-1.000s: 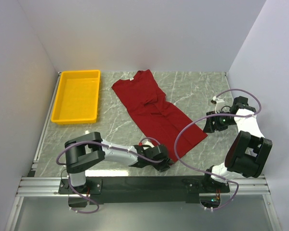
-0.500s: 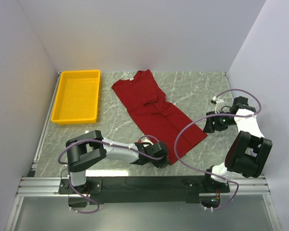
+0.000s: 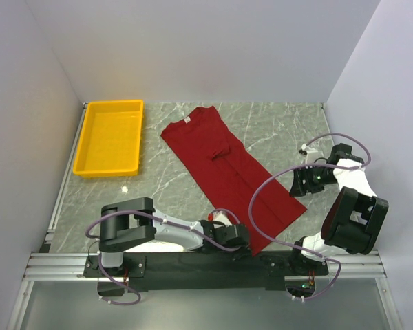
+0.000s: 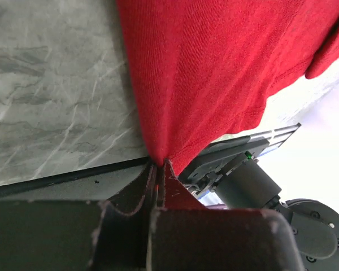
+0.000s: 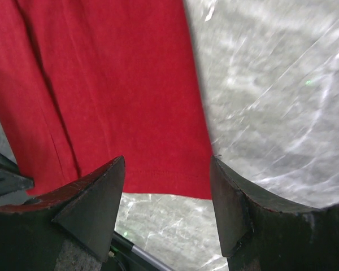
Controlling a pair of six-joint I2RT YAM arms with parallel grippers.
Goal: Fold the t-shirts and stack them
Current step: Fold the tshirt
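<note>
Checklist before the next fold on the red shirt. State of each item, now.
1. Left gripper pinching a hem corner of the t-shirt: ok.
2. Right gripper gripping the other hem corner: not ok; jaws open at that corner, no grip.
3. Cloth lying flat: not ok; a bunched crease mid-body.
4. Right arm's cable free of the cloth: cannot tell; it loops across the hem end in the top view.
5. Yellow tray apart from the shirt: ok.
</note>
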